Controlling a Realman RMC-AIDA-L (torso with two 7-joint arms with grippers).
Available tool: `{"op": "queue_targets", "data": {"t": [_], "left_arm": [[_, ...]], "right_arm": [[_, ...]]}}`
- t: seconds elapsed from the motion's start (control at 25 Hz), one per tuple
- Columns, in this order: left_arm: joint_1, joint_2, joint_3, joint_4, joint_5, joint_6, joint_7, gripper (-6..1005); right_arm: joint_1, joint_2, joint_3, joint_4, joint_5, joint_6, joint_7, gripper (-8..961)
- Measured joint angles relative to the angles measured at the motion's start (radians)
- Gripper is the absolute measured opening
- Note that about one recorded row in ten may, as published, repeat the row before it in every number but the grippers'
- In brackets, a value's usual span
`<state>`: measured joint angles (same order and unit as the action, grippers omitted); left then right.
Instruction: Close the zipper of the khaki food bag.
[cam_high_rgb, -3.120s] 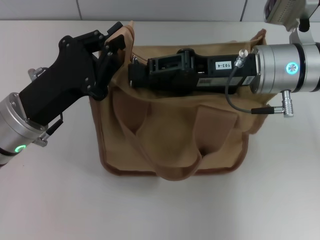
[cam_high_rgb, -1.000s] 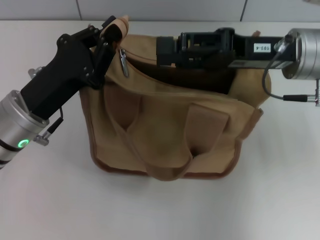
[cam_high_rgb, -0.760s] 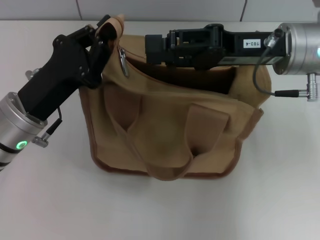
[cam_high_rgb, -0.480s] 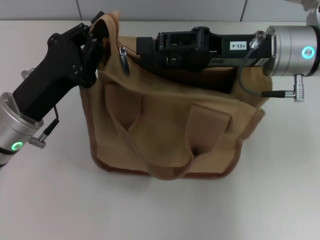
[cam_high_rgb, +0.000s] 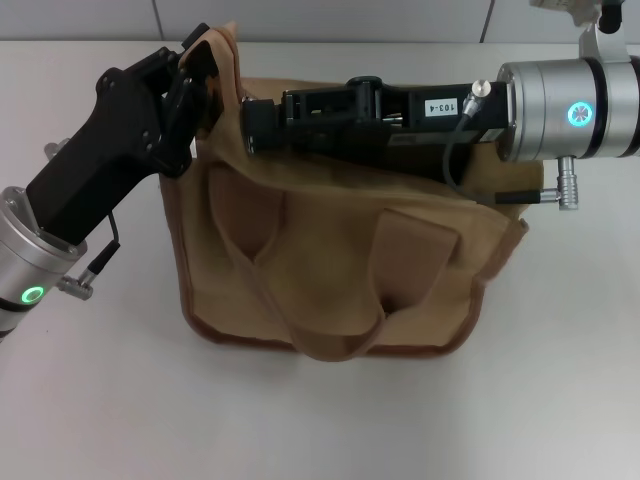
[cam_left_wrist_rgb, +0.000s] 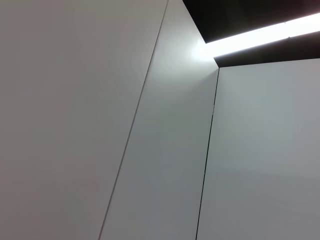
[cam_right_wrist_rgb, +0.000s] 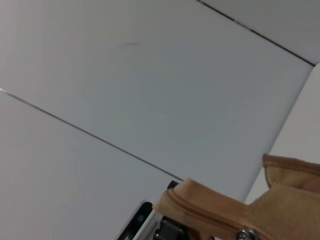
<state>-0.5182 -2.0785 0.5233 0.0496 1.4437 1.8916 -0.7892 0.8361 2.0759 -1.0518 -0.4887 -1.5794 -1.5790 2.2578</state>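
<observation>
Zip closing: right gripper (cam_high_rgb: 248, 128) at bag's (cam_high_rgb: 330, 270) left corner.
Left gripper (cam_high_rgb: 200, 75) pinches that corner; right grip undeterminable; draw zipper (cam_right_wrist_rgb: 210, 212) straight, fabric taut.

Probably a lab or test room: a bare white table (cam_high_rgb: 560, 380), plain grey wall panels (cam_left_wrist_rgb: 75, 125), and a ceiling light strip (cam_left_wrist_rgb: 260, 35).

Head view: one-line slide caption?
Left gripper pinches the khaki food bag corner; right gripper reaches along its open top.
</observation>
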Motion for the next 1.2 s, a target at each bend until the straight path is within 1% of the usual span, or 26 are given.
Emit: {"op": "queue_targets", "data": {"t": [0.2, 0.32, 0.56, 0.68, 0.84, 0.92, 1.2], "left_arm": [[-0.001, -0.001, 0.000, -0.001, -0.001, -0.001, 0.000, 64], [-0.006, -0.001, 0.002, -0.006, 0.000, -0.004, -0.001, 65], [-0.009, -0.002, 0.002, -0.010, 0.000, -0.006, -0.001, 66], [-0.014, -0.001, 0.002, -0.010, 0.001, -0.008, -0.001, 66], [-0.015, -0.002, 0.001, -0.010, 0.002, -0.009, -0.001, 67], [-0.015, -0.002, -0.001, -0.009, -0.001, -0.011, -0.001, 67], [-0.018, -0.001, -0.001, -0.010, 0.002, -0.025, -0.001, 69]], "right_arm": [[-0.007, 0.000, 0.002, -0.001, -0.001, 0.007, -0.016, 532], [0.013, 0.005, -0.005, 0.000, -0.001, 0.004, -0.027, 532], [0.024, 0.004, -0.004, -0.002, 0.003, 0.025, -0.031, 530], [0.054, 0.006, -0.018, 0.010, 0.003, 0.022, -0.046, 529], [0.049, 0.004, -0.019, 0.013, 0.013, 0.024, -0.047, 528], [0.040, 0.004, -0.024, 0.014, 0.039, 0.003, -0.057, 528], [0.031, 0.001, -0.020, 0.025, 0.046, 0.000, -0.061, 526]]}}
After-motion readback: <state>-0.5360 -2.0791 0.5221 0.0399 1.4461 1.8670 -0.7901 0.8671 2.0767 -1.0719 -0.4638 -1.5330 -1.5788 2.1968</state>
